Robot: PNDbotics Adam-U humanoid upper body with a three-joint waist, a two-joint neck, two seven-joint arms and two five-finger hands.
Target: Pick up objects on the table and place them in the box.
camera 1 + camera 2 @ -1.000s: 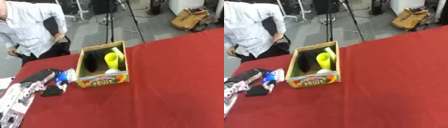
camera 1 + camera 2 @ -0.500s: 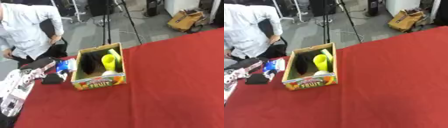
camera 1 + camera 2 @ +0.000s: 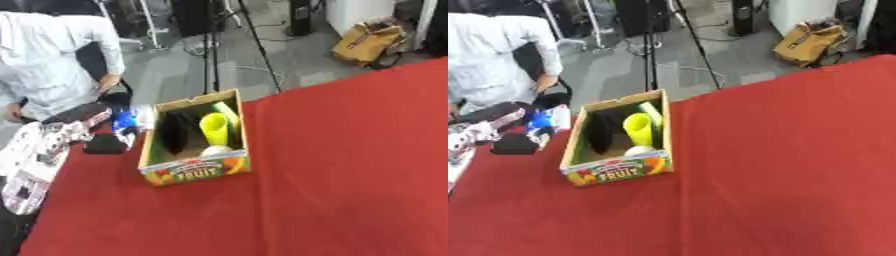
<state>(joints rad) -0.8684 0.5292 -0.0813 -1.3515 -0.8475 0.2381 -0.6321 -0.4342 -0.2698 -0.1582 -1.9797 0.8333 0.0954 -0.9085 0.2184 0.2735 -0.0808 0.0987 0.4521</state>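
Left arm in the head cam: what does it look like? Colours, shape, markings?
The left arm comes in from the view's left edge as a blocky limb, pale silver-white broken up by dark patches and gaps. The left hand at its end is darker, mostly black. No cables or readable markings can be made out. The right arm is out of view.

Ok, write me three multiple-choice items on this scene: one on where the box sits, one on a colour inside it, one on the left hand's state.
1. Where does the fruit box sit on the red table?
A. near its left side
B. at its right edge
C. on the floor

2. What colour is the cup standing in the box?
A. blue
B. yellow
C. red

3. What is the left hand doing?
A. lying flat beside the box
B. reaching inside the box
C. curled round a blue and white object left of the box

Answers: 1 A, the box stands close to the table's left edge. 2 B, the cup is bright yellow. 3 C, its fingers wrap the object outside the box.
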